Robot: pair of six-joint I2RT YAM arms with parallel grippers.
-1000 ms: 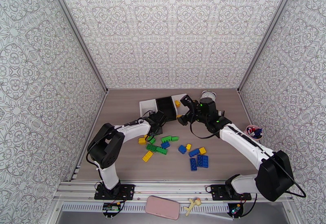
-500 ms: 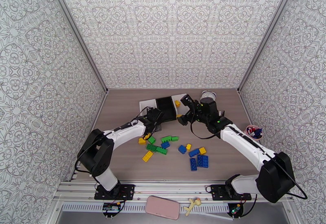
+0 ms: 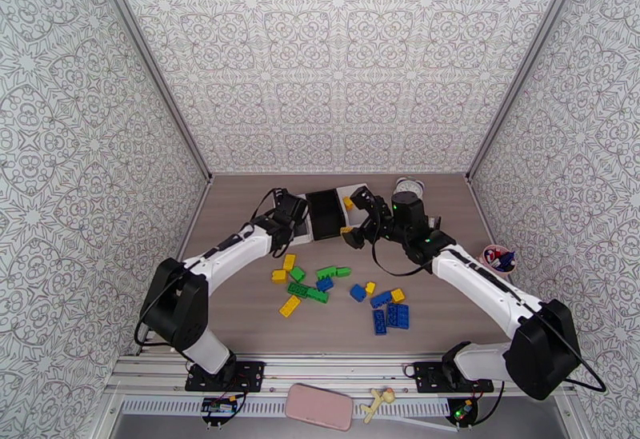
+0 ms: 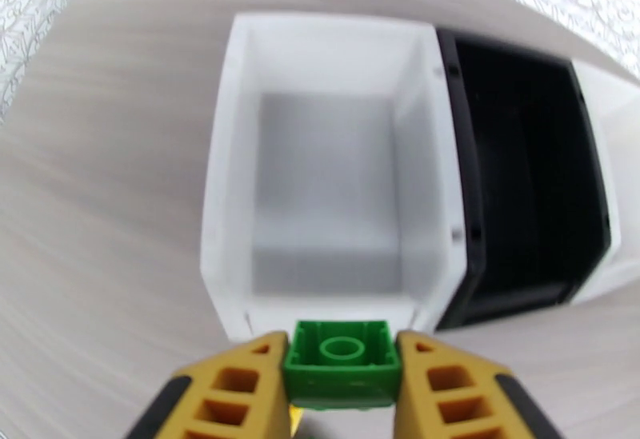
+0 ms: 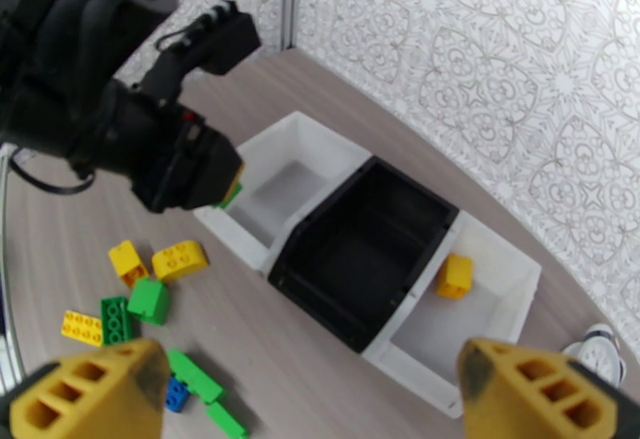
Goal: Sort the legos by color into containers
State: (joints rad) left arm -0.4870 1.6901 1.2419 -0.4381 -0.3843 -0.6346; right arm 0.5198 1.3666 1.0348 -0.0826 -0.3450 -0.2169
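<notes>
The patterned walls (image 3: 336, 57) close in the worktop (image 3: 240, 317) on three sides, and its left strip and near-right area lie bare. The containers (image 3: 324, 215) stand touching in a row near the far edge: left white bin (image 4: 220, 177), black bin (image 4: 458, 153), right white bin (image 5: 436, 329). The right gripper (image 5: 312, 361) hangs by the near ends of the black and right white bins, jaws spread wide and empty. The left gripper (image 4: 342, 345) is at the left white bin's near rim, fingers clamped on a green brick (image 4: 342, 361). A yellow brick (image 5: 454, 275) lies in the right white bin. Other legos (image 3: 308, 292) are scattered mid-worktop.
</notes>
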